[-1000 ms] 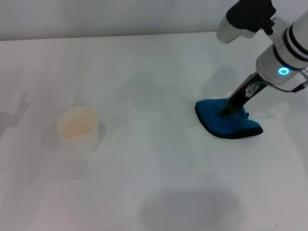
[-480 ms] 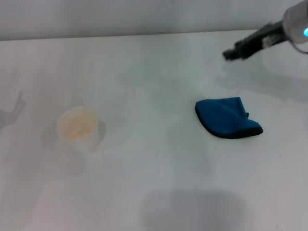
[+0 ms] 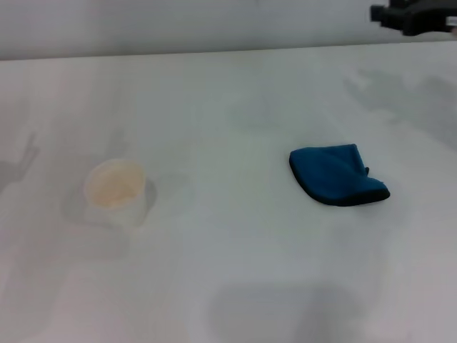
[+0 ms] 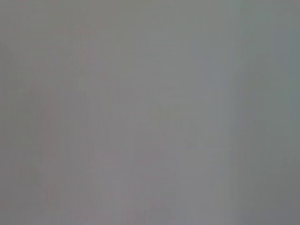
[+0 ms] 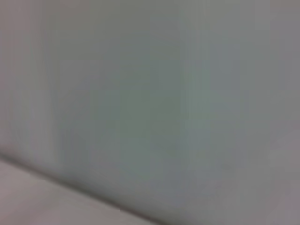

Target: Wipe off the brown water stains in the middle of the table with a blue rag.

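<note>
**A:** What is nearest on the worktop (image 3: pixel 228 286)?

**B:** Only bare glossy white surface, with a broad grey shadow (image 3: pixel 285 311) lying over it close to the near edge, a little right of the middle.

**A:** And farther in?

**B:** On the robot's left stands a small whitish cup (image 3: pixel 114 191), upright, mouth upward, with a pale tan tint inside. A faint shadow falls round its base.

**A:** Where is the blue rag?

**B:** The blue rag (image 3: pixel 334 175) lies on the worktop right of the middle, about as far in as the cup or slightly farther, and well apart from it. It is folded, with dark edging along its near and right-hand border and a small crease at the right end. Nothing touches it.

**A:** Which gripper is at work?

**B:** The right gripper (image 3: pixel 389 14) shows as a dark shape in the far right corner of the head view, up above the far edge of the worktop, well apart from the rag and holding nothing. Its shadow spreads grey on the surface beneath it.

**A:** Are its jaws wide or narrow?

**B:** I cannot tell.

**A:** Do the wrist views add anything?

**B:** The left shows only a plain, blurred grey surface; the right also shows a dark slanting edge with a paler surface at lower left.
</note>
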`<action>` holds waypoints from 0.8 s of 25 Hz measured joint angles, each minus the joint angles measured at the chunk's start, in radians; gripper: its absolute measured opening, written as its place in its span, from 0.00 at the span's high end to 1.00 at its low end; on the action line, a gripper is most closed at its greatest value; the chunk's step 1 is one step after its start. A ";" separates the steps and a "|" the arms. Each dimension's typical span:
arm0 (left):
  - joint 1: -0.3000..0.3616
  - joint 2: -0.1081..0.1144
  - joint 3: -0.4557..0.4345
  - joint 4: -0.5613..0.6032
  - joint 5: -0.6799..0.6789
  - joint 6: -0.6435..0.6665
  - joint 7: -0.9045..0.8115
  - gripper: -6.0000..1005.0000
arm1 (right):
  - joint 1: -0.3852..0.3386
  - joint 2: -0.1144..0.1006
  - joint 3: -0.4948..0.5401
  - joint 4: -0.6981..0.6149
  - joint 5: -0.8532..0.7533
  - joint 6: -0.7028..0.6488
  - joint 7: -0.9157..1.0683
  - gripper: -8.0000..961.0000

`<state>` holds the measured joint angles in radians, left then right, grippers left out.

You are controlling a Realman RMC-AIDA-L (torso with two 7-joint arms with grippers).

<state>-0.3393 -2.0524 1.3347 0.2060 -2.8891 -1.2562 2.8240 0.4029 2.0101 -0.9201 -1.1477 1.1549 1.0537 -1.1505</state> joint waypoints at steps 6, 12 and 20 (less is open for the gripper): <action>0.008 0.003 0.000 0.012 0.002 0.000 0.000 0.12 | -0.041 -0.001 0.107 0.229 0.357 -0.013 -0.374 0.56; 0.009 0.015 0.000 0.012 0.000 0.005 0.000 0.12 | -0.047 0.000 0.206 0.422 0.516 -0.012 -0.687 0.56; 0.008 0.022 -0.026 0.011 0.005 0.009 0.001 0.12 | -0.058 0.002 0.290 0.763 0.916 0.169 -1.300 0.56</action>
<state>-0.3312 -2.0299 1.3084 0.2174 -2.8840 -1.2477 2.8248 0.3445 2.0124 -0.6300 -0.3846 2.0712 1.2229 -2.4508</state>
